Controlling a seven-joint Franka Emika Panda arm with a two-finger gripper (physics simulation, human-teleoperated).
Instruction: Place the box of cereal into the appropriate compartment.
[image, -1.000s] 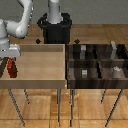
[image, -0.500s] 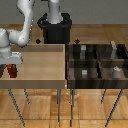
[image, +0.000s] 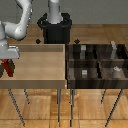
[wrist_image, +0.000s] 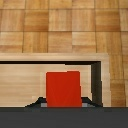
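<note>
We see the small, flat red box of cereal (wrist_image: 63, 89) clamped in the gripper (image: 8, 67), hanging at the far edge of the large light-wood tray (image: 37, 86) on the exterior view's left, well apart from the dark-brown four-cell bin (image: 98, 85). We judge it light, stiff and smooth-sided, best pinched across its narrow faces. The target cell with the tall pale-grey slab (image: 114, 49) is probably the far corner one, though the render is coarse.

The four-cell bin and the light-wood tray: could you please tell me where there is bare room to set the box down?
The light-wood tray floor looks bare between its walls. Each cell of the dark four-cell bin holds a small grey piece, leaving less room.
</note>
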